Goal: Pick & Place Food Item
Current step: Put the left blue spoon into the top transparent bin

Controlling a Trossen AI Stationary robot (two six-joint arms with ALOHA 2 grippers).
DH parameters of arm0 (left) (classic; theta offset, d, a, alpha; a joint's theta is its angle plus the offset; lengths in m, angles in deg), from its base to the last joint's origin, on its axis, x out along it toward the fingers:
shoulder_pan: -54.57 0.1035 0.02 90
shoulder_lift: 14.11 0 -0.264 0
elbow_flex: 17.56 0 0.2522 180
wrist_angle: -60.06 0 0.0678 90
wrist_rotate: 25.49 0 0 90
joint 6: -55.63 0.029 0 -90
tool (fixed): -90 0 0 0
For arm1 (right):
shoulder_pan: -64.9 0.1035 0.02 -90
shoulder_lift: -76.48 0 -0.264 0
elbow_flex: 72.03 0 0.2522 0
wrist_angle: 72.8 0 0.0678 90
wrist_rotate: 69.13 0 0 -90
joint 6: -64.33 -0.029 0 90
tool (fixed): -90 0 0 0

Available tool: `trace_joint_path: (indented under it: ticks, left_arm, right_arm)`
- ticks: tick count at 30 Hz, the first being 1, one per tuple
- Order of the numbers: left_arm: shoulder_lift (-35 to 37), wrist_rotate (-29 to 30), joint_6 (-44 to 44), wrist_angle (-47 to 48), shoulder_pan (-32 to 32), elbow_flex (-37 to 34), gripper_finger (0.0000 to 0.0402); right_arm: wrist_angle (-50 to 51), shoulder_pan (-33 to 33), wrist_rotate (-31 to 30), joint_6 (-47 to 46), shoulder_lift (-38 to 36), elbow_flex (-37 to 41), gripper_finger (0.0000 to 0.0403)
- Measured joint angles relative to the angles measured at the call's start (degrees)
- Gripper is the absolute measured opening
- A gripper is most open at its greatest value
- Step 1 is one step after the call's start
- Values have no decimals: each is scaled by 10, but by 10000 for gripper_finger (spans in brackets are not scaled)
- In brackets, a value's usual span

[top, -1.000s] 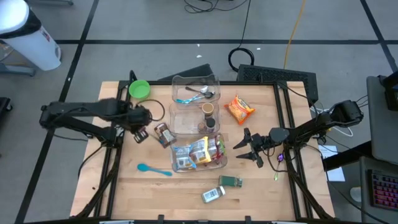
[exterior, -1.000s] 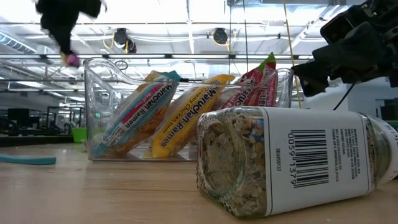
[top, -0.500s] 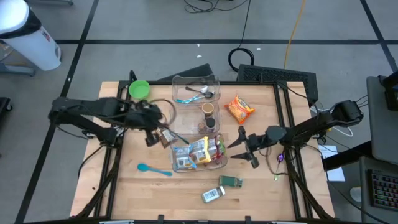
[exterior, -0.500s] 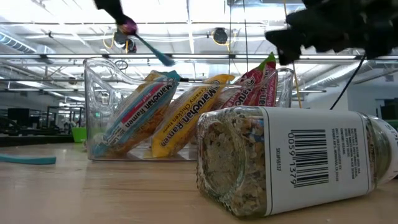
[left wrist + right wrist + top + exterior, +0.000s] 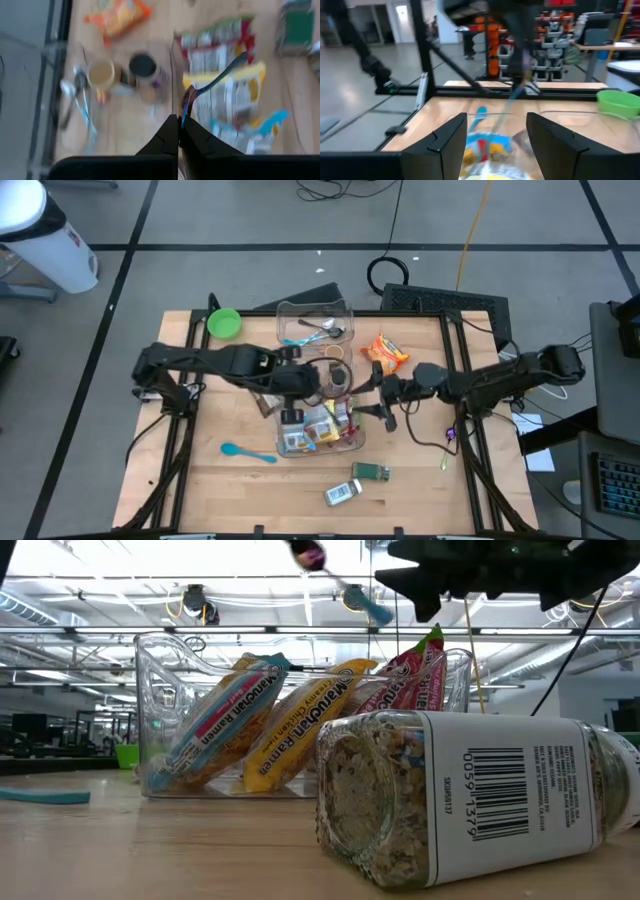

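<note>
My left gripper (image 5: 292, 408) hangs above the clear near bin (image 5: 352, 442), which holds several ramen packets (image 5: 322, 424). It is shut on a thin blue utensil (image 5: 215, 80), also seen in the low view (image 5: 345, 585). My right gripper (image 5: 380, 400) stands open just right of the bins, fingers level and pointing toward them, with nothing between them (image 5: 495, 145). An orange snack bag (image 5: 385, 352) lies flat on the table behind it. My left gripper pinches the utensil's purple-pink end (image 5: 186, 102) between its two shut fingers (image 5: 170, 132). The fingers slant down from the table's left side. The utensil is lifted clear and sticks out beyond the fingertips, its blue end (image 5: 378, 612) slanting down over the ramen packets.
A middle bin (image 5: 300, 380) holds lidded jars and a far bin (image 5: 315, 325) holds utensils. A blue spoon (image 5: 248, 451) lies near left, a green bowl (image 5: 224, 324) far left. Two jars (image 5: 342, 492) (image 5: 372, 471) lie on their sides near the front edge.
My left gripper has swung from left of the bins toward the table's right and risen, rolling as it went, carrying the utensil over the ramen bin. My right gripper has risen and moved left toward the bins, still open.
</note>
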Motion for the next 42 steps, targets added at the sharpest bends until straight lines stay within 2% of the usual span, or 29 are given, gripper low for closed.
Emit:
trace_joint_path:
  ticks: [5, 7, 10, 19, 27, 32, 40, 42]
  left_arm:
    - [-57, 0, 61, -1, -5, 94, 2]
    - [-80, -1, 81, -2, -6, 121, 2]
    - [-104, -3, 99, -2, -5, 148, 2]
    - [-122, -19, 127, -20, -4, 164, 2]
    - [-122, -36, 143, -45, -4, 164, 2]
    - [-122, -35, 143, -46, -4, 164, 2]
    - [-122, -29, 128, -46, -3, 164, 3]
    - [-122, -27, 118, -52, -3, 164, 13]
  right_arm:
    - [-41, -16, 9, -29, 16, -5, 199]
    - [-80, -16, 32, -40, 30, -6, 199]
    - [-92, -15, 31, -49, 45, -5, 199]
    - [-170, -17, 14, -59, 90, -5, 199]
    - [-175, -17, 15, -67, 96, -5, 191]
    - [-175, -17, 14, -67, 96, -5, 147]
    - [-180, -17, -5, -55, 96, -4, 21]
    - [-180, -17, -6, -44, 96, -4, 14]
